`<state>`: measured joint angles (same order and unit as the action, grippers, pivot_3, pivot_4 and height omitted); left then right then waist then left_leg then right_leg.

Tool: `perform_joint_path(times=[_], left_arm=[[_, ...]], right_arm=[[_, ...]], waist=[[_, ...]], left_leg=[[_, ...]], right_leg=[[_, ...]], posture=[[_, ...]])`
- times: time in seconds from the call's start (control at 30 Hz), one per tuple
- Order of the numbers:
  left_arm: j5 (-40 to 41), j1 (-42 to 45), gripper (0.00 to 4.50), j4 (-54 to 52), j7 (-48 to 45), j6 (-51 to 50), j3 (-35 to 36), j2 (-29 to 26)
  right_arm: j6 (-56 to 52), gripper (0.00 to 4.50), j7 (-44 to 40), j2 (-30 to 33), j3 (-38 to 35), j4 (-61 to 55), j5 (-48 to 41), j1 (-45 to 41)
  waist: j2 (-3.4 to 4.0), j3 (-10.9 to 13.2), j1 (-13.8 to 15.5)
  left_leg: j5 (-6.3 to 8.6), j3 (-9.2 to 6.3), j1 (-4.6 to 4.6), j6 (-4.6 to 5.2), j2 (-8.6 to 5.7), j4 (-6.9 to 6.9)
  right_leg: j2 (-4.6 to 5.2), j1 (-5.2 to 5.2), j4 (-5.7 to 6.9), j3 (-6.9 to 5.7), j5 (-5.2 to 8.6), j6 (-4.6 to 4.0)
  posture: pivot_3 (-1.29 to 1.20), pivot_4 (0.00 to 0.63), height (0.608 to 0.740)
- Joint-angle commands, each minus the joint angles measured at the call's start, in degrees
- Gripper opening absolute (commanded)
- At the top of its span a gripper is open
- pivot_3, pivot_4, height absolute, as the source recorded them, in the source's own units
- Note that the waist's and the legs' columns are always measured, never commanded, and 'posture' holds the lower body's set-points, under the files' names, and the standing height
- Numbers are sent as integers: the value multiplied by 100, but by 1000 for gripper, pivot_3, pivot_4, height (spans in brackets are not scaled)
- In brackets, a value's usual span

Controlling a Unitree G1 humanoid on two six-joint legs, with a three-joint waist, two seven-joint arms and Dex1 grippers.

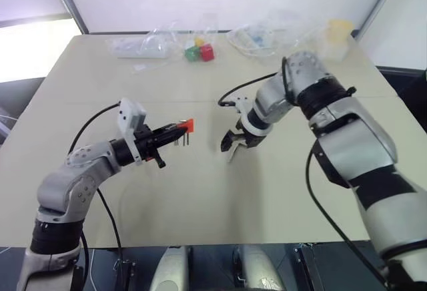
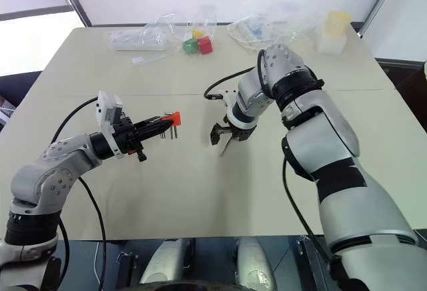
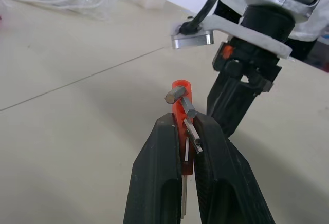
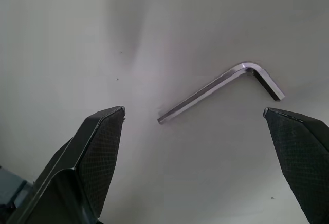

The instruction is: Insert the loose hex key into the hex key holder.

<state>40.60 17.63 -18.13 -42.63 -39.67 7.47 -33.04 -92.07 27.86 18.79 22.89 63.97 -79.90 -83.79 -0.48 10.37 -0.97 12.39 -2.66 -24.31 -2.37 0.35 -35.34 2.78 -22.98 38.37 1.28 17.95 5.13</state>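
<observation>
The loose hex key [image 4: 221, 91] is seen flat on the surface [image 1: 200, 197], right under the wide-open right end effector [image 4: 205, 116], its long arm lying across the gap. The hex key holder [image 3: 181, 131] is gripped by the closed left end effector [image 3: 187, 126].

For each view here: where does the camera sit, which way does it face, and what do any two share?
Head, both eyes: look forward and down over the table and both arms.
Left wrist: looks along the left gripper, shut on the hex key holder.
Right wrist: looks down between open right gripper fingers at the loose hex key.
Shared: head and left wrist views show the holder.
</observation>
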Motion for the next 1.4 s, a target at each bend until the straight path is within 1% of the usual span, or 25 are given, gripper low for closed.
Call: perform_joint_path(times=[0.03, 0.3, 0.4, 0.5, 0.6, 0.67, 0.83, 0.97, 1.17, 1.4], left_arm=[[16, -44, 0, -204, 7, 86, 42, -3], [25, -88, 0, -273, 64, 85, 72, -19], [20, -105, 0, -293, 76, 85, 78, -29], [15, -110, 0, -300, 85, 87, 81, -29], [11, -112, 0, -300, 91, 99, 80, -31], [2, -113, 0, -298, 91, 115, 75, -30], [-20, -105, 0, -298, 79, 152, 64, -35], [-45, -91, 0, -277, 67, 184, 36, -21], [-89, -55, 0, -245, 59, 222, -1, 15], [-140, -67, 0, -241, 52, 255, -12, 39]], right_arm=[[40, 4478, 602, -171, -987, 59, 618, 94], [-42, 4478, 1649, -696, -2811, -736, 1703, 739], [-43, 4478, 2004, -923, -3312, -1091, 1932, 949], [-43, 4478, 2288, -1114, -3633, -1317, 2005, 1052], [-43, 4478, 2475, -1220, -3762, -1442, 1957, 1100], [-43, 4478, 2549, -1181, -3700, -1413, 1834, 1080], [-43, 4478, 2678, -1036, -3652, -943, 1535, 799], [-43, 4478, 2612, -950, -3601, -550, 1434, 518], [-43, 4478, 2096, -845, -3325, 428, 1471, -114], [-43, 4478, 1260, -872, -3276, 1479, 2129, -752]], waist=[[0, 0, 1], [-3, -8, -32], [-4, -9, -40], [-4, -9, -49], [-4, -9, -107], [-4, -9, -133], [-4, -9, -147], [-3, -8, -149], [-1, -7, -156], [0, -7, -158]], left_leg=[[0, 1, -3, 0, 2, -1], [0, 11, 1, 0, 15, -8], [0, 13, 23, 1, 29, -12], [0, 15, 49, 1, 35, -12], [0, 15, 56, 1, 37, -11], [0, 16, 56, 1, 37, -10], [0, 19, 54, 1, 37, 2], [0, 21, 32, 1, 37, 7], [-1, 28, -9, 1, 36, 7], [0, 41, -8, 1, 39, 13]], right_leg=[[1, -1, 0, 0, 0, 0], [-13, -3, 2, 5, -12, -17], [-25, 15, 2, 5, -20, -28], [-32, 36, 2, 5, -22, -33], [-35, 42, 2, 6, -22, -34], [-34, 43, 1, 7, -22, -34], [-33, 39, -6, 9, -22, -34], [-33, 20, -12, 9, -22, -34], [-33, -24, -11, 12, -23, -33], [-35, -30, -12, 19, -22, -33]], posture=[[0, 150, 740], [0, 150, 740], [0, 150, 740], [0, 150, 740], [0, 150, 740], [0, 150, 740], [0, 150, 740], [0, 150, 740], [0, 150, 740], [0, 150, 740]])
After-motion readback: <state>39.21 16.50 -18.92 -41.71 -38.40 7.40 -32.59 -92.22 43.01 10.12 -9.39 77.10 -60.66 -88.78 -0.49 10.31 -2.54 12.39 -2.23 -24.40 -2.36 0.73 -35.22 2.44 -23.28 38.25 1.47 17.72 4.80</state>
